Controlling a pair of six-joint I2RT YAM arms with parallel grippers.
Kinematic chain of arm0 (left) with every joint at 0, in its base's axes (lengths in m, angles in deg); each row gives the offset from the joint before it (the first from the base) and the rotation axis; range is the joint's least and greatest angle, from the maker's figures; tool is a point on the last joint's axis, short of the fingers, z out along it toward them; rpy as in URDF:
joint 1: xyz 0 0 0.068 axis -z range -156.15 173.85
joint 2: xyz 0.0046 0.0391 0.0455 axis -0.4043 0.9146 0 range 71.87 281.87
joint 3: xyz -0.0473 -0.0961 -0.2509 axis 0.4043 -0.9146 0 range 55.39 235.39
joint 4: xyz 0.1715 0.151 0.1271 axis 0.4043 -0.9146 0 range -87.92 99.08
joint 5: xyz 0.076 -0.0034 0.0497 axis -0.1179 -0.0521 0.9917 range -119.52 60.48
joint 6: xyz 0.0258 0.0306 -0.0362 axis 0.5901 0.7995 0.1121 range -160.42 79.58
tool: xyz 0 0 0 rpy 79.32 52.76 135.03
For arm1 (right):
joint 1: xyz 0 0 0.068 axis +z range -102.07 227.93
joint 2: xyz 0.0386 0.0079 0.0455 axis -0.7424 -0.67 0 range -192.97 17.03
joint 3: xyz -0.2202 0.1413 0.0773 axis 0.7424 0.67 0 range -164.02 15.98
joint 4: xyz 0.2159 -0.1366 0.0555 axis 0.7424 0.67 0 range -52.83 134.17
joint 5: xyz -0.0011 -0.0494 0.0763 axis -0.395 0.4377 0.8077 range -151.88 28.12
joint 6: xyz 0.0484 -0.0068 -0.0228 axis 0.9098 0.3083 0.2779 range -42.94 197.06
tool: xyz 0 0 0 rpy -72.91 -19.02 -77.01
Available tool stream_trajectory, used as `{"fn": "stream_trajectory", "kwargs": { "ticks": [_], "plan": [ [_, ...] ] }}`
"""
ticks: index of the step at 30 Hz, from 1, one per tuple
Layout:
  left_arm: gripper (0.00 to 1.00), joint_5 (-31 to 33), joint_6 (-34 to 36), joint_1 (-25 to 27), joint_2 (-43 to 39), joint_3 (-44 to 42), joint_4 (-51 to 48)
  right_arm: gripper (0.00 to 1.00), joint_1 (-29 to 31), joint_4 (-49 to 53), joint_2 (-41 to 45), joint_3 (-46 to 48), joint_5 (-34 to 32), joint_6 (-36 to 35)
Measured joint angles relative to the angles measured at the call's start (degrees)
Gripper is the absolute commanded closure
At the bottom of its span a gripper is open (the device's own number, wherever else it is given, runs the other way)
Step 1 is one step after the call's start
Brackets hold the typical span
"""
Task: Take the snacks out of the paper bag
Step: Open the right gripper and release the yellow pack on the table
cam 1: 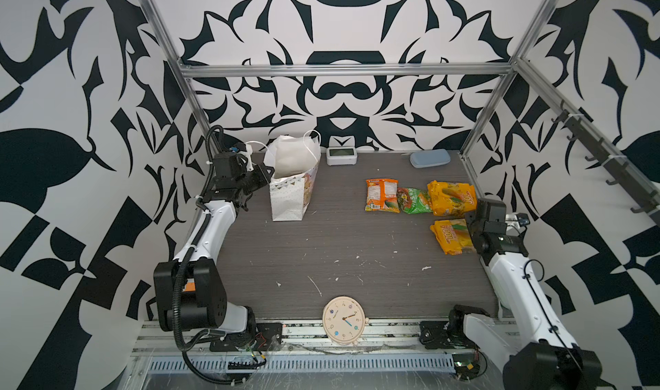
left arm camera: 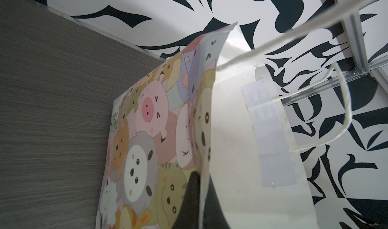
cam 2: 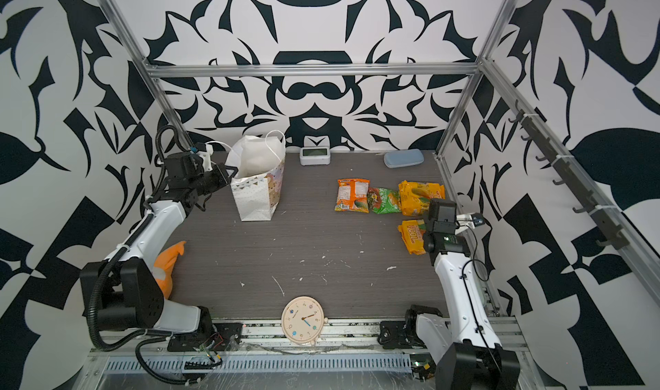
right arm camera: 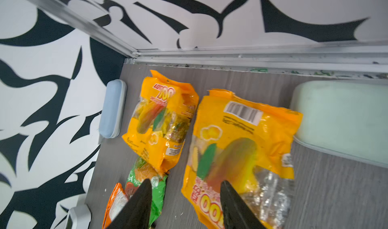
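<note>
- The paper bag [cam 1: 291, 195] stands upright at the far left of the grey table [cam 1: 321, 256], mouth open, with its white cord handles sticking up; both top views show it there [cam 2: 255, 199].
- The left gripper [left arm camera: 202, 199] is pinched tight on the bag's left rim. In the left wrist view one black finger lies on the cartoon-animal outside and the other on the plain white inside.
- Four snacks lie on the table at the far right, well apart from the bag.
- Three make a row from left to right: an orange packet [cam 1: 381, 194], a green packet [cam 1: 414, 200] touching it, and a far yellow packet [cam 1: 450, 198] overlapping the green one.
- A near yellow packet [cam 1: 450, 236] lies just nearer than that row, its right end hidden under the right arm's wrist.
- The right gripper [right arm camera: 186, 182] hangs over these packets with its fingers spread and nothing between them. One tip is above the green packet, the other above the near yellow packet [right arm camera: 241, 154].
- A blue case [cam 1: 430, 158] and a small digital clock [cam 1: 341, 155] sit against the far wall.
- A round clock [cam 1: 343, 319] lies at the near edge.
- An orange plush fish [cam 2: 168, 266] shows behind the left arm.
</note>
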Motion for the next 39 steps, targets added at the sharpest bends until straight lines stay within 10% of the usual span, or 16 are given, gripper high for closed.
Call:
{"fn": "stream_trajectory", "kwargs": {
  "ticks": [6, 11, 25, 39],
  "plan": [
    [1.00, 0.0, 0.0, 0.0, 0.0, -0.1, 0.3, 0.44, 0.0, 5.1, -2.2, 0.4, 5.9, -7.1],
    [1.00, -0.2, 0.0, 0.0, 0.4, -0.1, 0.8, 0.26, 0.0, 9.9, -2.9, 4.6, 9.0, -10.6],
    [1.00, -1.0, 0.0, 0.0, 0.9, -0.1, 1.7, 0.49, -1.6, 3.2, -16.9, 5.9, 14.0, -15.6],
    [1.00, -1.1, 0.0, 0.0, 0.9, -0.1, 1.6, 0.44, -1.6, -1.5, -18.8, 4.8, 13.9, -17.4]
  ]
}}
